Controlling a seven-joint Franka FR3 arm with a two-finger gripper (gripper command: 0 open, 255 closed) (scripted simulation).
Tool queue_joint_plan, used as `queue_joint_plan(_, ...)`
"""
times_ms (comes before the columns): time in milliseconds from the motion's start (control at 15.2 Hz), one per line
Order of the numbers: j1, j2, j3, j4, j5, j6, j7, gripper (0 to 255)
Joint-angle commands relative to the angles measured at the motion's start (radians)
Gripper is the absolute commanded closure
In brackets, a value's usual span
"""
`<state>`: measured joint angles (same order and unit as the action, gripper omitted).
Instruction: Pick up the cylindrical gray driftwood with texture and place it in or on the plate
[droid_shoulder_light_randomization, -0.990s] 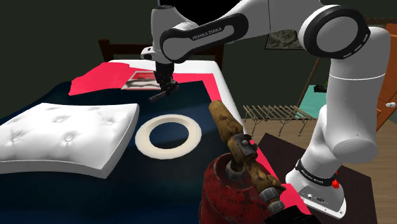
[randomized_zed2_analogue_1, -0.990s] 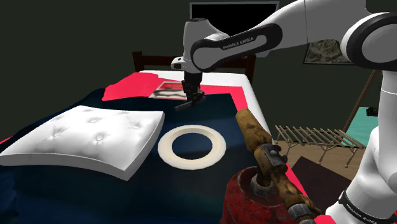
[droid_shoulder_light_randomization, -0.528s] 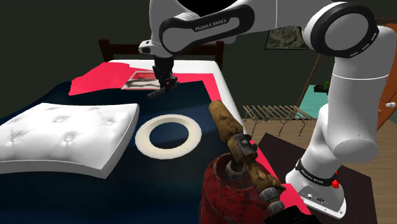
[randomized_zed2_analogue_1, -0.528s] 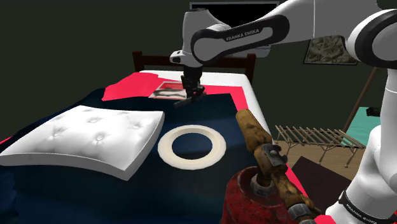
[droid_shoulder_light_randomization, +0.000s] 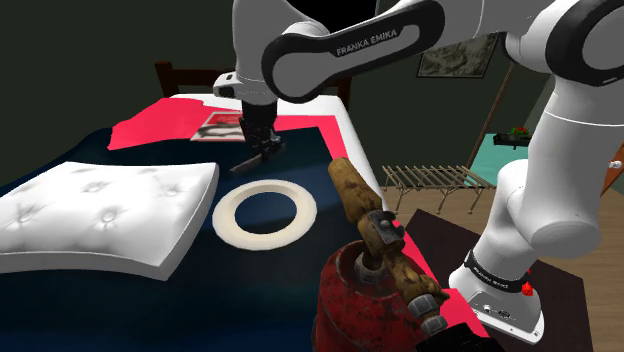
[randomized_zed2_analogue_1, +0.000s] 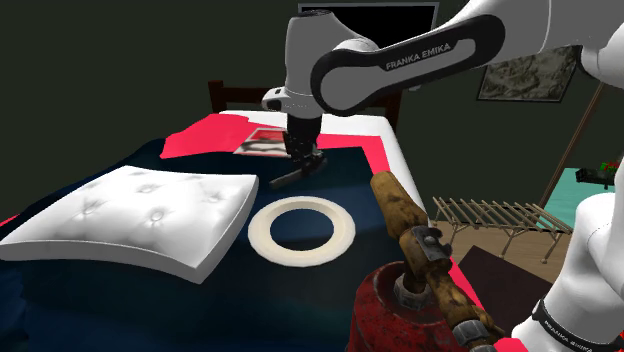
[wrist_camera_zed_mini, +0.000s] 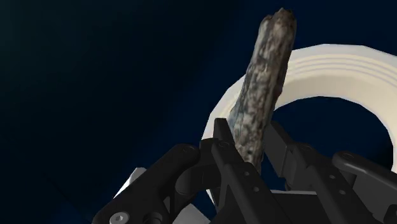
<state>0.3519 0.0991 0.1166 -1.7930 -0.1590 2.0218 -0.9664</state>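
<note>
A bed (droid_shoulder_light_randomization: 150, 160) with a dark navy cover, a bright red sheet at its edges and a dark wooden headboard (droid_shoulder_light_randomization: 172, 78) carries everything. A white tufted square cushion (droid_shoulder_light_randomization: 95, 215) lies flat on the cover. A cream ring-shaped plate (droid_shoulder_light_randomization: 226, 215) lies near it, not touching. A flat red-and-white printed sheet (droid_shoulder_light_randomization: 222, 126) rests near the headboard. A rusty red canister (droid_shoulder_light_randomization: 350, 300) stands at the near corner.

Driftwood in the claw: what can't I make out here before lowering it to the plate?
- Lower end of the driftwood: wrist view, hidden inside the claw.
- Rim of the plate: wrist view, partly behind driftwood and claw, cut off by the picture's edge.
- Height of the driftwood above the bedcover: shoulder view, too small and dark.
</note>
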Motion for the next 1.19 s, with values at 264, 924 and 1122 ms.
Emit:
queue_joint_plan(264, 0.068, -0.076, 0.059, -0.094, -0.01, 0.0, 0.135, 255)
queue_joint_plan(924, 0.083, -0.062, 0.074, -0.199, -0.029, 0.112, 0.191, 255)
queue_joint_plan(1122, 0.083, -0.049, 0.073, -0.225, -0.036, 0.15, 0.2, 255)
